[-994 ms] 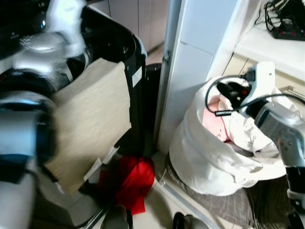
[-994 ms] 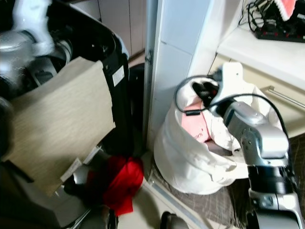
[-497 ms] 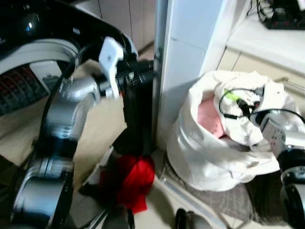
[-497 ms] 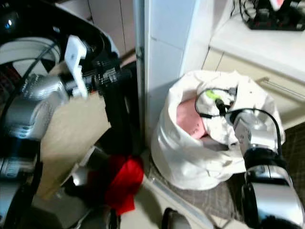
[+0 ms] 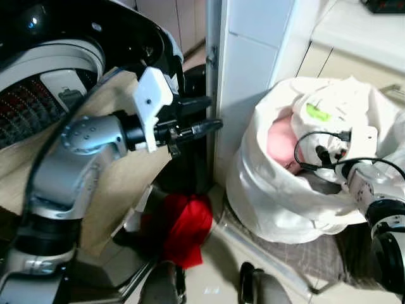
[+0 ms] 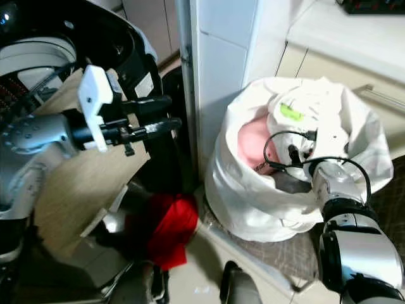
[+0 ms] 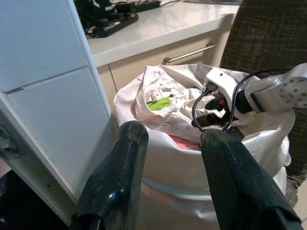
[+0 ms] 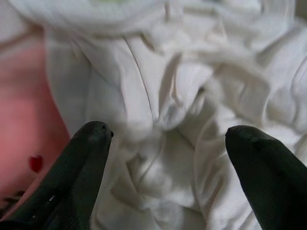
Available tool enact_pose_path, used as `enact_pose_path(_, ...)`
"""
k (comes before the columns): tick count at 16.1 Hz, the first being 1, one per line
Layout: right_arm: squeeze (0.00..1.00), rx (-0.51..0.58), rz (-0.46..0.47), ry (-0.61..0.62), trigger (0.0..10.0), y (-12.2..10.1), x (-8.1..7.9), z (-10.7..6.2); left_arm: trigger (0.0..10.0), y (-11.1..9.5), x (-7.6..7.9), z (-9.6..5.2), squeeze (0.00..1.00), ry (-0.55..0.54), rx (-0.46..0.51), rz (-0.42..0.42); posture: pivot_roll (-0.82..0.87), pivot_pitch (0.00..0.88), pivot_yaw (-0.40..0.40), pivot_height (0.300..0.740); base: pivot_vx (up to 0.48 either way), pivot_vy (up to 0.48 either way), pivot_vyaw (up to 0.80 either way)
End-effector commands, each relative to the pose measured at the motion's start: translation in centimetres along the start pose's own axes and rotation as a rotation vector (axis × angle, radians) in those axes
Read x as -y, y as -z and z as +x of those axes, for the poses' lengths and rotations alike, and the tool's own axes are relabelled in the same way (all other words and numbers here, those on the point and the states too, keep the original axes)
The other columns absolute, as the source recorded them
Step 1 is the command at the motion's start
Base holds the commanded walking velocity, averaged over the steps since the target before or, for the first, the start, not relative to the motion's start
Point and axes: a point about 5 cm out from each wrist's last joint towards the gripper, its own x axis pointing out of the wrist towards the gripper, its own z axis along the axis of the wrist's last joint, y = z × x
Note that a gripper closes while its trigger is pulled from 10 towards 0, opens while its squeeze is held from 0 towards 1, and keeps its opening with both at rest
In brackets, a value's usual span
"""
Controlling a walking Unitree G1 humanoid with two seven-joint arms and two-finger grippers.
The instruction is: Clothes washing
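Laundry sorting beside the washing machine, whose open drum stands at the far left. Right pincer, fingers spread wide and released, is lowered into the mouth of the white laundry bag at the right, poised over crumpled white clothes with a pink garment just beside them; the wide spread probably serves to gather a thick fold of cloth. Left pincer, likewise released and holding nothing, is extended in mid-air between the machine and the bag, pointing toward the bag, seemingly kept out of the way or ready to assist. Red garment lies on the floor near the machine's base, apart from both pincers. White pillar separates machine and bag. No clothing has yet been grasped; loading of the drum appears unfinished.
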Motion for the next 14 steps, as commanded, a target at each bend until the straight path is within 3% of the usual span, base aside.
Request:
enact_pose_path(1,1.0,0.007,0.006,0.012,10.0,-0.4,0.0,0.1,10.0,-0.9,0.4,-0.5,0.0,0.035,-0.01,0.012,0.15,0.347,0.086,0.74,0.0,0.0,0.0)
enact_pose_path(3,1.0,-0.007,0.006,0.019,10.0,-0.2,0.1,0.1,10.0,-1.0,0.9,-0.7,0.0,0.075,-0.027,0.0,0.16,0.359,0.091,0.74,0.0,0.0,0.0)
enact_pose_path(4,0.0,-0.021,0.006,0.027,10.0,0.1,0.2,0.0,10.0,-1.1,1.3,-0.8,0.0,0.095,-0.032,-0.013,0.17,0.366,0.093,0.74,0.0,0.0,0.0)
enact_pose_path(11,0.0,-0.083,0.036,-0.019,10.0,1.0,0.1,0.0,10.0,-1.5,1.7,-1.0,0.0,0.073,-0.065,-0.009,0.17,0.376,0.069,0.74,0.0,0.0,0.0)
enact_pose_path(12,0.0,-0.083,0.035,-0.019,5.5,0.9,0.1,0.0,10.0,-1.5,1.7,-1.0,0.0,0.069,-0.062,-0.008,0.16,0.374,0.065,0.74,0.0,0.0,0.0)
enact_pose_path(13,0.0,-0.082,0.034,-0.018,5.5,0.9,0.1,0.0,10.0,-1.5,1.7,-1.0,0.0,0.066,-0.061,-0.008,0.16,0.374,0.065,0.74,0.0,0.0,0.0)
enact_pose_path(14,0.0,-0.078,0.038,-0.016,0.0,0.8,0.1,0.0,10.0,-1.5,1.7,-0.9,0.0,0.062,-0.058,-0.009,0.13,0.358,0.054,0.74,0.0,0.0,0.0)
